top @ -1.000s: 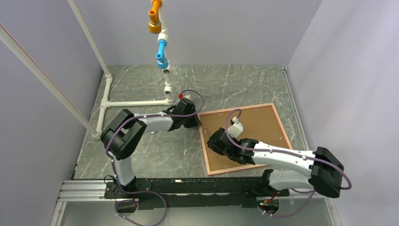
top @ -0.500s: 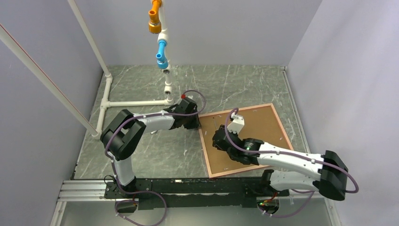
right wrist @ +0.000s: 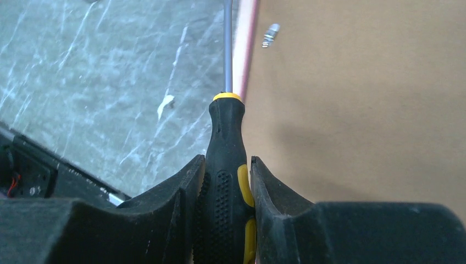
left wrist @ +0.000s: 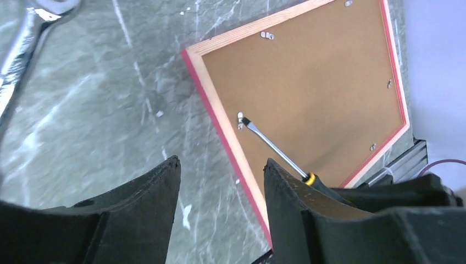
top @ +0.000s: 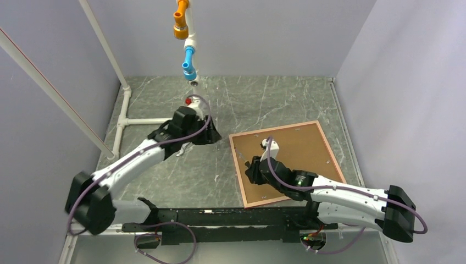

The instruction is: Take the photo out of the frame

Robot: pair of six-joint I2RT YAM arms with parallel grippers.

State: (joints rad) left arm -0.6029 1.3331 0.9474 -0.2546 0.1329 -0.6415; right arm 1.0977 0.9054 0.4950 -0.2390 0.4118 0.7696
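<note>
The frame (top: 308, 148) lies face down on the table, brown board back up, with a pink-red border. The photo is hidden under the board. My right gripper (top: 254, 168) is shut on a black and yellow screwdriver (right wrist: 225, 165) over the frame's left side. In the left wrist view the screwdriver (left wrist: 275, 148) has its tip at a small metal clip (left wrist: 240, 118) near the frame's (left wrist: 308, 82) left edge. My left gripper (top: 211, 135) is open and empty, above the table to the left of the frame. It also shows in its wrist view (left wrist: 220, 165).
A white pipe structure (top: 159, 120) lies at the back left, with a hanging pipe carrying orange and blue fittings (top: 187, 49). Grey walls close in the table on three sides. A black rail (top: 220, 217) runs along the near edge.
My left arm has pulled back and left, away from the frame's far left corner. My right arm has moved only a little, its gripper still over the frame's left side with the screwdriver.
</note>
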